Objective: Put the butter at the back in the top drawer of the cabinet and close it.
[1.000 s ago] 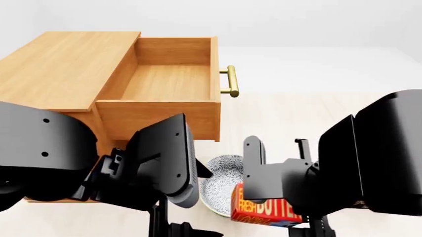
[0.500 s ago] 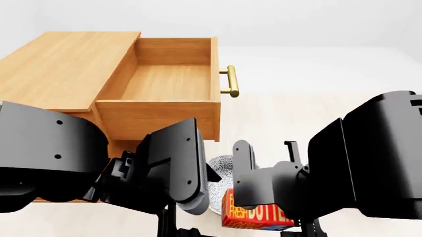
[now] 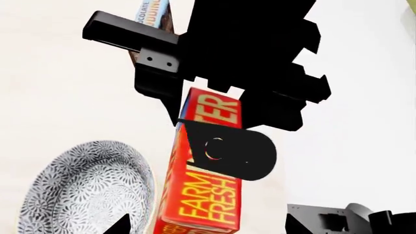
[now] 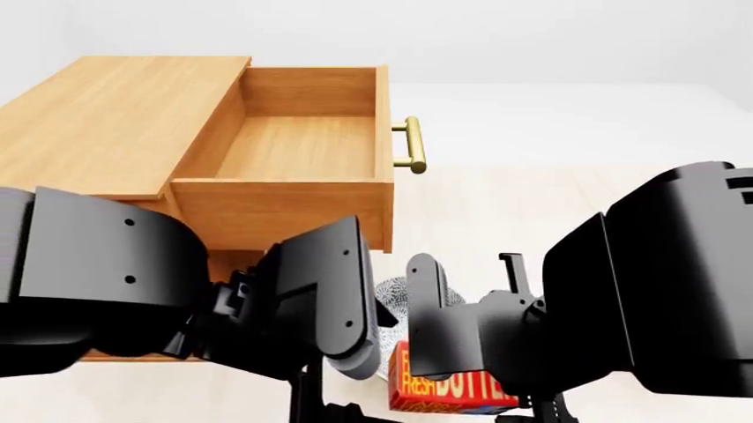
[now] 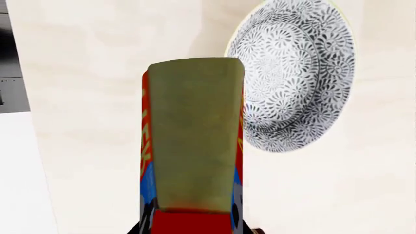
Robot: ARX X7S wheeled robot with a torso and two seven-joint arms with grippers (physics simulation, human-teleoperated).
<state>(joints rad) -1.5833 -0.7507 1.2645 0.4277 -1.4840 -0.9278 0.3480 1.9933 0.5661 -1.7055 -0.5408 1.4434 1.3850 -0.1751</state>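
The butter (image 4: pixel 453 389) is a red-orange box with yellow lettering, low in the head view beside the bowl. My right gripper (image 5: pixel 192 225) is shut on it, and the box (image 5: pixel 192 146) stands out lengthwise from the jaws. In the left wrist view one black finger (image 3: pixel 234 153) crosses the butter (image 3: pixel 204 204). My left gripper (image 3: pixel 204 229) is open, its dark tips wide apart, looking at the held box from nearby. The cabinet (image 4: pixel 106 123) stands at the upper left. Its top drawer (image 4: pixel 294 145) is pulled out and holds nothing, with the brass handle (image 4: pixel 410 145) on its front.
A patterned grey-and-white bowl (image 5: pixel 299 73) rests on the pale surface right next to the butter (image 3: pixel 85 190). A chocolate pudding box (image 3: pixel 153 14) lies beyond the right gripper. Both black arms fill the lower head view and hide the cabinet's lower drawers.
The right gripper with the butter has shifted left and lower in the head view, covering more of the bowl. The left arm has moved rightward and slightly lower. The drawer has not moved.
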